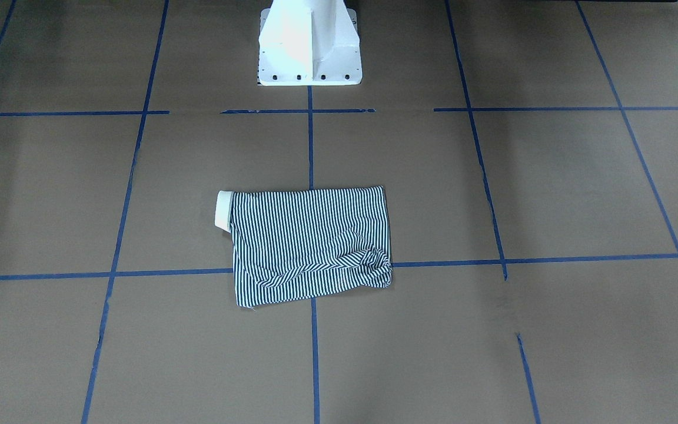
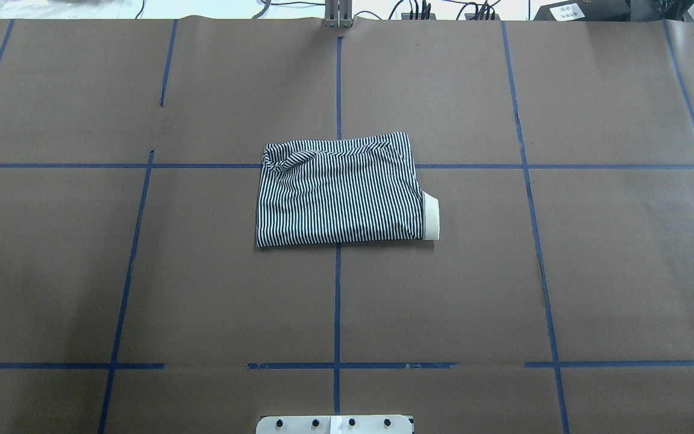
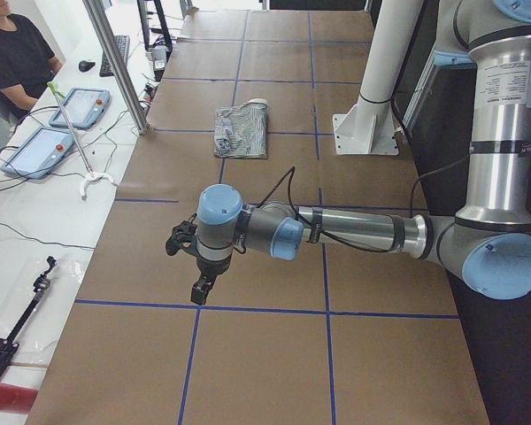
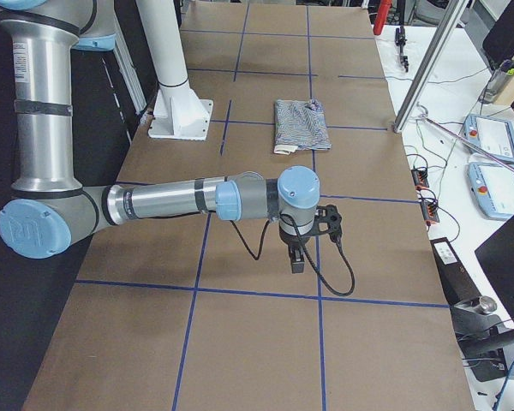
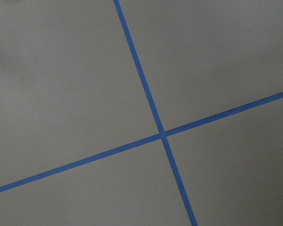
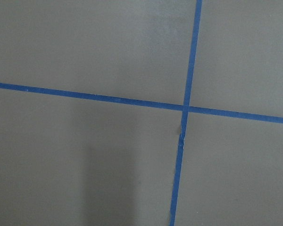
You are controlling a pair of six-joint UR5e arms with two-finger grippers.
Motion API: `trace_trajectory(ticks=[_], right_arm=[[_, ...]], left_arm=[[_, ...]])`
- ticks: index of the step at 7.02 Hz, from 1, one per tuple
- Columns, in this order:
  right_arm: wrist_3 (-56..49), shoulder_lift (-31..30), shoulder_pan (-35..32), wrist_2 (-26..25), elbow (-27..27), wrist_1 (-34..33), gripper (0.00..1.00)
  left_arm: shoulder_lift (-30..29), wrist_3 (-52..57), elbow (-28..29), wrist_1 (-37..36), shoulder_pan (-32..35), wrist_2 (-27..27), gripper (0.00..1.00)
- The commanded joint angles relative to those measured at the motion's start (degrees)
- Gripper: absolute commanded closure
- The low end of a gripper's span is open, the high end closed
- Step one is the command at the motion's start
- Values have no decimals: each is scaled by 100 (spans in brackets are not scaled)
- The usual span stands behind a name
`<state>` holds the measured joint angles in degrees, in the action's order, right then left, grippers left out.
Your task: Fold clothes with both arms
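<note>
The striped polo shirt (image 2: 338, 191) lies folded into a compact rectangle at the table's middle, its cream collar (image 2: 431, 217) sticking out on one side. It also shows in the front-facing view (image 1: 309, 244), the left side view (image 3: 242, 131) and the right side view (image 4: 301, 124). My left arm's gripper (image 3: 200, 289) hangs above the table far from the shirt, at the table's left end. My right arm's gripper (image 4: 298, 259) hangs likewise at the right end. Both show only in the side views, so I cannot tell if they are open or shut. Neither touches the shirt.
The table is covered in brown paper (image 2: 142, 271) with a blue tape grid. The white pedestal base (image 1: 308, 47) stands behind the shirt. Both wrist views show only paper and tape crossings (image 5: 162, 135) (image 6: 185, 108). An operator (image 3: 13, 57) and tablets (image 3: 35, 150) are beside the table.
</note>
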<state>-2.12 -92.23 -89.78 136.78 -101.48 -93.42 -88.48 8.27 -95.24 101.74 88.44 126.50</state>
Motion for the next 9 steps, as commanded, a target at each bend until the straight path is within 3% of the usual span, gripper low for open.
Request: trace_trajectory(ticks=[1, 4, 9], right_arm=[[28, -41, 13, -2, 119, -36, 0], [28, -50, 5, 24, 506, 8, 0], [63, 11, 13, -11, 551, 25, 0]], left_arm=[[41, 26, 120, -14, -2, -46, 0], [94, 35, 409, 4, -2, -37, 0], [50, -36, 639, -83, -2, 24, 0]])
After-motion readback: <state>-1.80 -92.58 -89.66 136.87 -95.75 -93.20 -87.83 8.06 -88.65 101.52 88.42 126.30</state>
